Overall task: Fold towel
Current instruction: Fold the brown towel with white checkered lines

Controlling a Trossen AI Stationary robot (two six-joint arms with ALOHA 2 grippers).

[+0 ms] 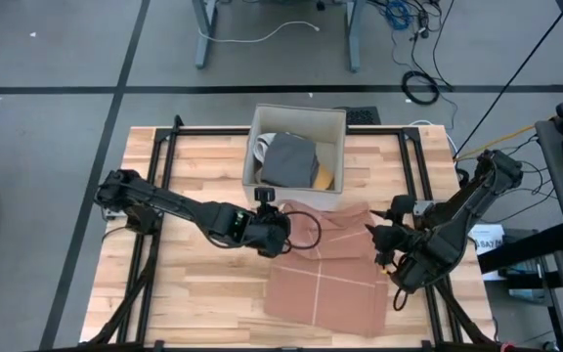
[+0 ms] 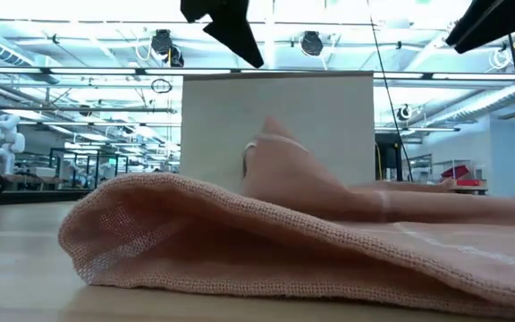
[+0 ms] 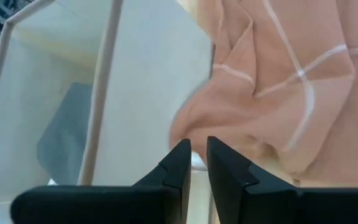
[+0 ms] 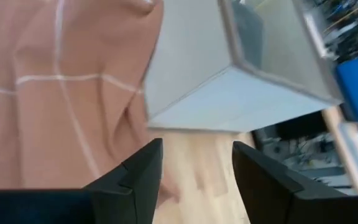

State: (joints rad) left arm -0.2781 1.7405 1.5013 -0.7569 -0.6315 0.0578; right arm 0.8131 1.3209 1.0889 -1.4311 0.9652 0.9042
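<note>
Lying rumpled, towel [image 1: 325, 269] long axis from box [image 1: 296, 147] toward table's near edge; left fingers [image 3: 194, 165] narrowly parted, right fingers [image 4: 194, 168] wide, both empty.

We are in a robotics lab or open industrial workspace. Around our wooden counter [image 1: 194, 284] lies a grey floor [image 1: 57, 127] marked with dark lines, where loose cables [image 1: 413, 83] trail past the legs of a metal stand [image 1: 277, 34]. Looking level across the room, we see long rows of ceiling lights [image 2: 79, 45], glass partitions, and a white humanoid robot [image 2: 3, 139] standing far off among benches.
</note>
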